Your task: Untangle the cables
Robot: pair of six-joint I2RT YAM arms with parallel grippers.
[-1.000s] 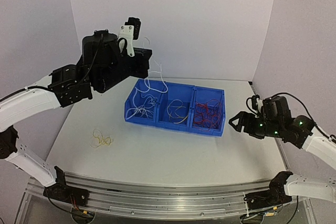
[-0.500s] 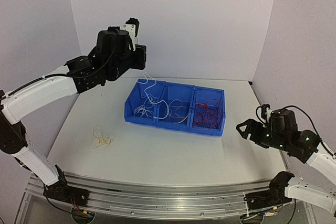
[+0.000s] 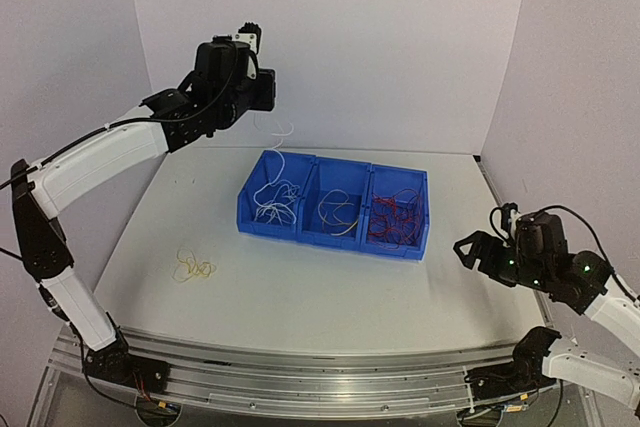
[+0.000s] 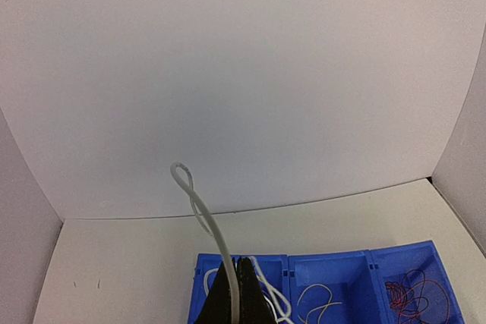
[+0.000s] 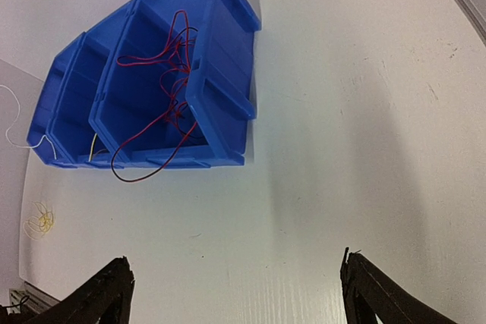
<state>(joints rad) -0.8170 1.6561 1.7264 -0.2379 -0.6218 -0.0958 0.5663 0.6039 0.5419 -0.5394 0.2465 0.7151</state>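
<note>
A blue three-compartment bin sits mid-table. Its left compartment holds white cables, the middle one yellowish cables, the right one red cables. My left gripper is raised high above the bin's left end, shut on a white cable whose loop sticks up past the fingertips and whose tail hangs into the left compartment. My right gripper is open and empty, low over the table to the right of the bin. In the right wrist view a red cable droops over the bin's edge.
A small yellow cable coil lies on the table at front left, also visible in the right wrist view. White walls enclose the table at the back and sides. A metal rail runs along the near edge.
My left gripper has swung back and slightly left with the white cable, its tail still hanging into the left compartment. My right gripper has drawn back to the right and lower.
</note>
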